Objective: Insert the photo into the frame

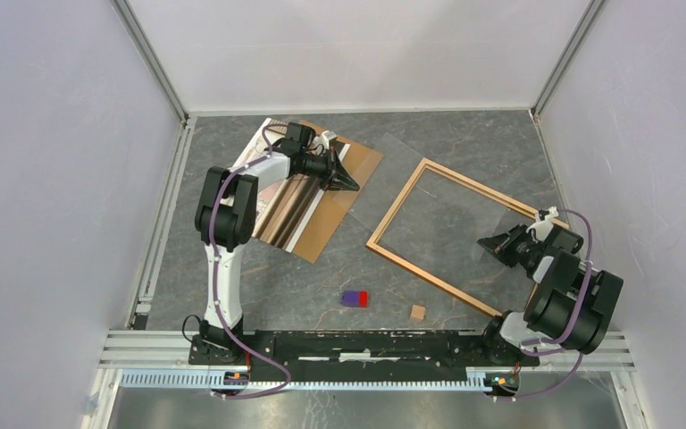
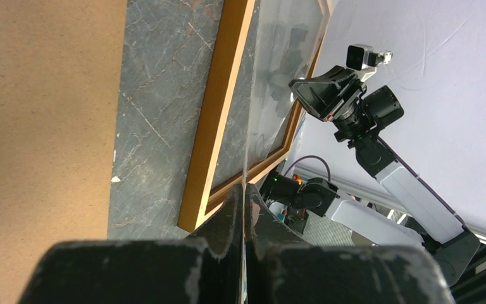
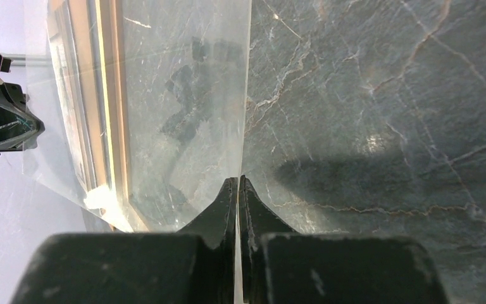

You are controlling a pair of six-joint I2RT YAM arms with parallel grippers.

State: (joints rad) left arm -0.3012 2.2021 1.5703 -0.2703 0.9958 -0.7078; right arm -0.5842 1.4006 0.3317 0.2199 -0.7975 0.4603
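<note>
Presently, item by item, clock positions read from the table centre in the overhead view.

1. Left gripper (image 1: pixel 354 184), 11 o'clock: pincer pressed together on one edge of a thin rectangular transparent sheet (image 1: pixel 429 179).
2. Right gripper (image 1: pixel 486 243), 4 o'clock: pincer likewise clamped on the opposite edge of the same sheet, which spans the gap between the arms.
3. Narrow light orange-brown wooden picture frame (image 1: pixel 397 207), 3 o'clock, flat on the grey marbled table (image 1: pixel 429 134). Contents: none; bare tabletop shows through the opening. The sheet overlaps it from above; whether they touch cannot be told.
4. Large glossy rectangular photo (image 1: pixel 288 207) with white edge, 10 o'clock, resting on a plain brown backing board (image 1: pixel 344 214), under the left arm, well apart from the frame.
5. Small purple-and-red block (image 1: pixel 355 298), 6 o'clock; small tan wooden cube (image 1: pixel 418 312), 5 o'clock.

Hazards, as judged: each grip is a thin edge pinch, so uneven motion of the two arms could bow the sheet or slip it free. Lowered askew, it could ride the moulding instead of seating.
</note>
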